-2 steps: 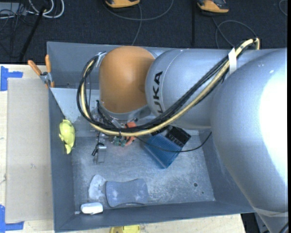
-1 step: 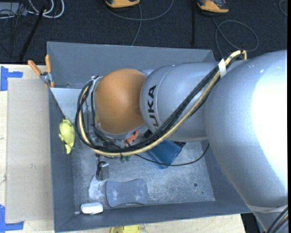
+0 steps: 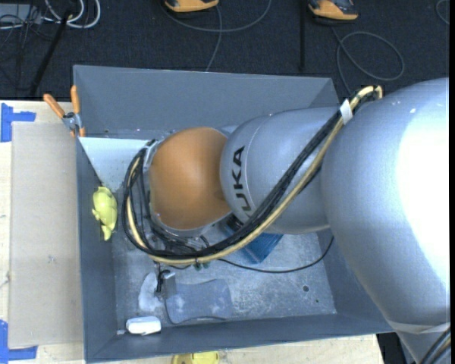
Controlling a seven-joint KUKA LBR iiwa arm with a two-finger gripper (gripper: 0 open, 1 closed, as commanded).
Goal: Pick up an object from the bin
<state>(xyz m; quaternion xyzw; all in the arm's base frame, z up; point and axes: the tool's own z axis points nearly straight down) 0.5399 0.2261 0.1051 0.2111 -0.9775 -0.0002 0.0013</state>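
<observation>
Reaching into the bin (image 3: 205, 97) from the right of the frame, the arm (image 3: 288, 173) hangs low, its orange cover (image 3: 186, 177) over the left middle of the floor. What shows of the hand (image 3: 164, 277) pokes out beneath the cover, and whether it is apart or together I cannot tell. Nothing shows clamped in it, so I judge this to be the approach, with the grasp not yet made.

Just below the hand, in the lower left, lie a pale scrap (image 3: 149, 294) and a clear packet (image 3: 205, 300); the packet's long axis runs left to right. The next move likely calls for a straight drop onto one of them, gripping across its short side.

A white lump (image 3: 142, 325) sits by the bottom wall, a yellow toy (image 3: 104, 211) leans on the left wall — long axis up and down — and a blue thing (image 3: 262, 247) lies half under the arm.
</observation>
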